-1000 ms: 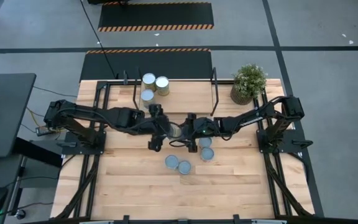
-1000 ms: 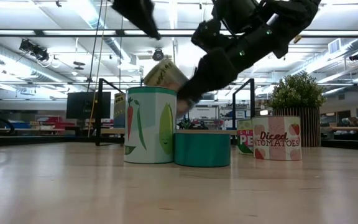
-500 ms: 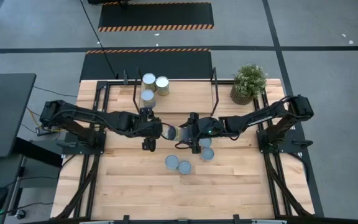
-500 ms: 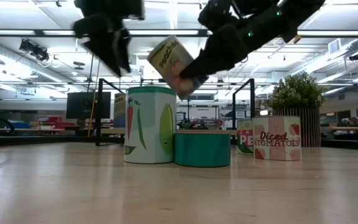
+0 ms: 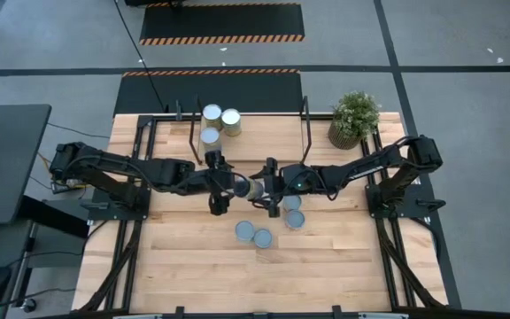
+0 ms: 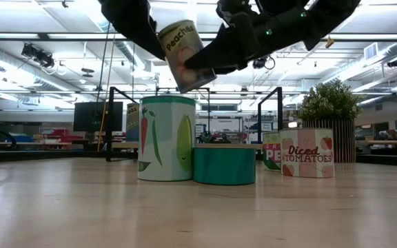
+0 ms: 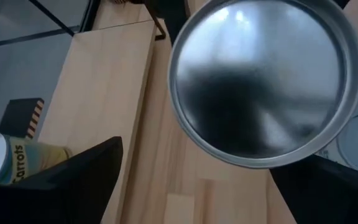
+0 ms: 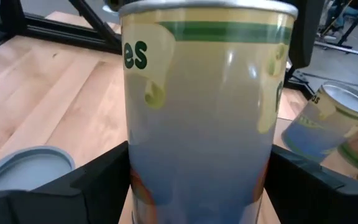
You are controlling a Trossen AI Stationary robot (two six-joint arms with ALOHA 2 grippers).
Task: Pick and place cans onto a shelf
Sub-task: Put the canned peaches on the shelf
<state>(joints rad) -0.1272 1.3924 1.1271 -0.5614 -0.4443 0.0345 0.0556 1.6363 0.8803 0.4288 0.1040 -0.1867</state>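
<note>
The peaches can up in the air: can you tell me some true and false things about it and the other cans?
1. The right gripper holds the peaches can above the table. True.
2. The peaches can hangs perfectly upright. False: it is tilted.
3. The left gripper has its fingers open beside the can's end. True.
4. Five cans stand on the shelf. False: only three are there.
5. The diced tomatoes can stands on the table. True.
6. The potted plant sits in the middle of the table. False: it is at a far corner, on the right arm's side.
</note>
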